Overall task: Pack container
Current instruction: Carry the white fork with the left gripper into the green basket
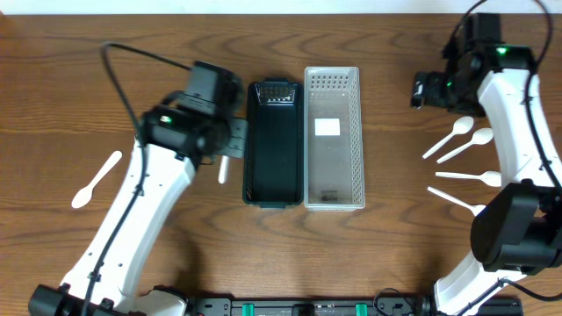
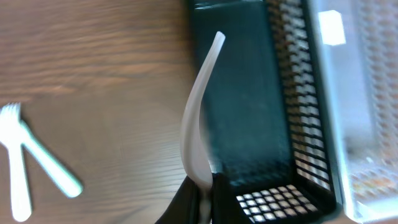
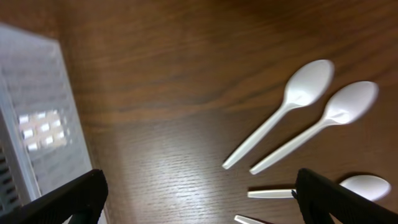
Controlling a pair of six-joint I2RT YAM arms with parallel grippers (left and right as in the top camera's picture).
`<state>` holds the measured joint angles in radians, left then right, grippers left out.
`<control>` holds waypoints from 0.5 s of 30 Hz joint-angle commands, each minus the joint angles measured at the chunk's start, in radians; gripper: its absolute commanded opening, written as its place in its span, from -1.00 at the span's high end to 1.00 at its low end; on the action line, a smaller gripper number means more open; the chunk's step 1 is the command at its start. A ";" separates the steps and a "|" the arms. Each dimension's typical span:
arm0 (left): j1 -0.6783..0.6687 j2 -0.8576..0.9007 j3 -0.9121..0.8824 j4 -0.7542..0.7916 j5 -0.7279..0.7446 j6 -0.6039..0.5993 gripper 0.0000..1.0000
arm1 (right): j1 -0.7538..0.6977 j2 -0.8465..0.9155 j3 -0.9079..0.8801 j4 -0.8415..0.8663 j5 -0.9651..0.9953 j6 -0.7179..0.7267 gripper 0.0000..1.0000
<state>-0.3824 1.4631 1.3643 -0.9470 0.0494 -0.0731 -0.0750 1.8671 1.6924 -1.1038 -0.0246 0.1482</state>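
Observation:
A black basket (image 1: pixel 272 145) and a clear basket (image 1: pixel 332 136) stand side by side at the table's middle. My left gripper (image 1: pixel 226 145) is just left of the black basket, shut on a white plastic utensil (image 2: pixel 198 118) held by its wide end, handle pointing away beside the basket wall (image 2: pixel 267 93). Its jaws (image 2: pixel 202 202) show at the bottom edge of the left wrist view. My right gripper (image 1: pixel 428 89) is open and empty, right of the clear basket (image 3: pixel 31 124); its fingers (image 3: pixel 199 205) are spread wide above bare wood. Two white spoons (image 3: pixel 308 84) (image 3: pixel 351 99) lie beyond them.
Several white spoons and utensils (image 1: pixel 465 145) lie at the right, under my right arm. One white spoon (image 1: pixel 97 180) lies at the far left. A white fork (image 2: pixel 13 155) and another utensil (image 2: pixel 53 168) lie blurred left of my left gripper.

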 commanded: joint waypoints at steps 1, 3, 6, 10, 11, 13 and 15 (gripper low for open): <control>-0.064 0.042 0.002 0.013 -0.007 0.035 0.88 | -0.002 -0.019 0.016 -0.021 0.020 0.042 -0.98; -0.096 0.082 0.002 0.034 -0.005 0.035 0.88 | 0.000 -0.019 0.013 -0.033 0.020 0.042 -0.99; -0.127 0.145 0.002 0.072 -0.005 0.035 0.88 | 0.003 -0.019 0.013 -0.039 0.021 0.041 -0.99; -0.141 0.223 0.002 0.126 -0.005 0.035 0.88 | 0.003 -0.019 0.013 -0.050 0.021 0.041 -0.99; -0.141 0.240 0.002 0.138 -0.005 0.035 0.88 | 0.003 -0.019 0.013 -0.053 0.020 0.041 -0.99; -0.139 0.277 0.002 0.164 -0.005 0.035 0.88 | 0.003 -0.019 0.013 -0.063 0.020 0.041 -0.98; -0.139 0.314 0.002 0.190 -0.005 0.035 0.88 | 0.003 -0.019 0.013 -0.068 0.021 0.038 -0.99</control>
<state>-0.5217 1.7374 1.3643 -0.7738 0.0490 -0.0502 -0.0772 1.8660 1.6947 -1.1664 -0.0174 0.1761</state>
